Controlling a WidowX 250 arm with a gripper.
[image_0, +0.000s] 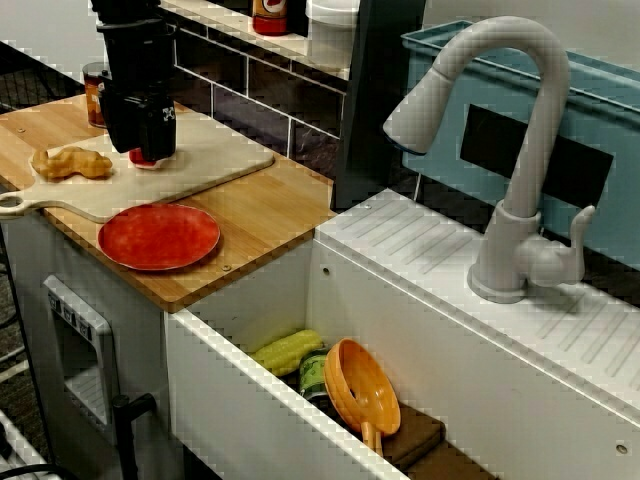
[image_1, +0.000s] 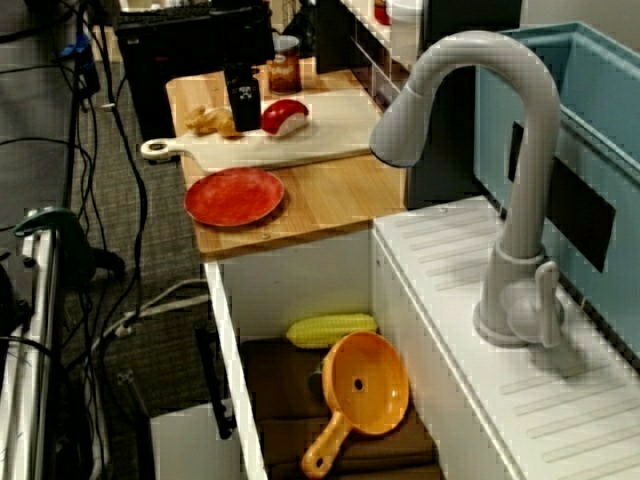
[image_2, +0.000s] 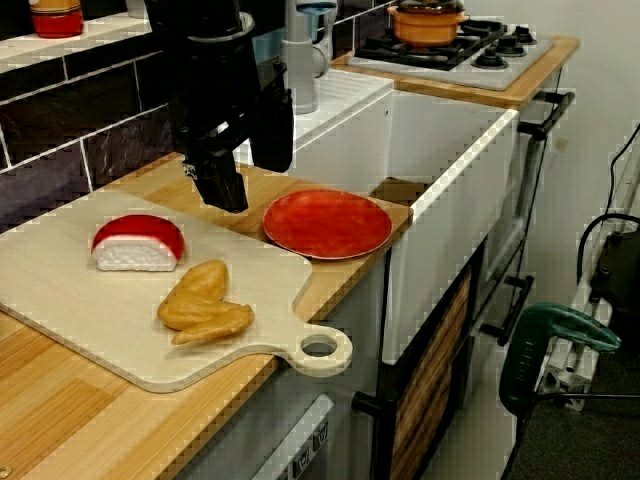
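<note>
The block (image_2: 138, 243), rounded, with a glossy red top and a grainy white base, lies flat on the pale wooden paddle-shaped cutting board (image_2: 60, 310). It is at about 8 o'clock from the boxy black gripper (image_2: 252, 180), which hangs near it with jaws apart, holding nothing. A lumpy golden-brown pastry (image_2: 205, 305) rests at 5 o'clock from the block, and a smooth round red plate (image_2: 327, 223) sits at 3 o'clock on the wood-grain counter (image_2: 60, 420).
</note>
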